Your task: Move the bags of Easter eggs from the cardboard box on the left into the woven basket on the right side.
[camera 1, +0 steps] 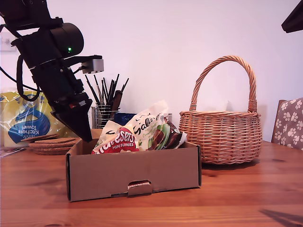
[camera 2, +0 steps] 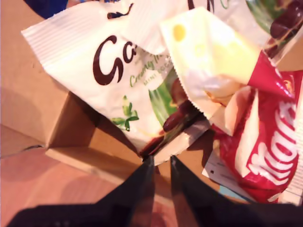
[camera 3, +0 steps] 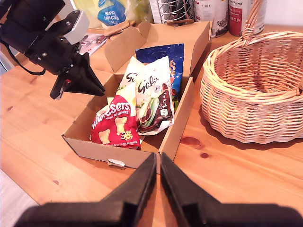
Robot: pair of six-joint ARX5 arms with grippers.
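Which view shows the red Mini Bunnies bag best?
The second wrist view: the red bag shows nearly whole in the cardboard box. In the exterior view the box wall hides its lower part; the first wrist view crops it.

Exterior view:
- Red bag (camera 1: 116, 142): white letters "...tesers", with "MINI BUNNIES" beneath. The start of the brand is hidden.
- White-and-green bag (camera 1: 147, 124): brown script "Gala...", rest creased out of sight.
- Towel pack (camera 1: 28, 124): white "Kitchen Towel" on a blue patch.

First wrist view:
- The white-and-green bag shows "Ga" in brown, with small green "Creamy Tr..." under it.
- The red bag shows "Malt..." in white.

Second wrist view:
- Tins (camera 3: 210, 14) behind the box carry print too small to read.
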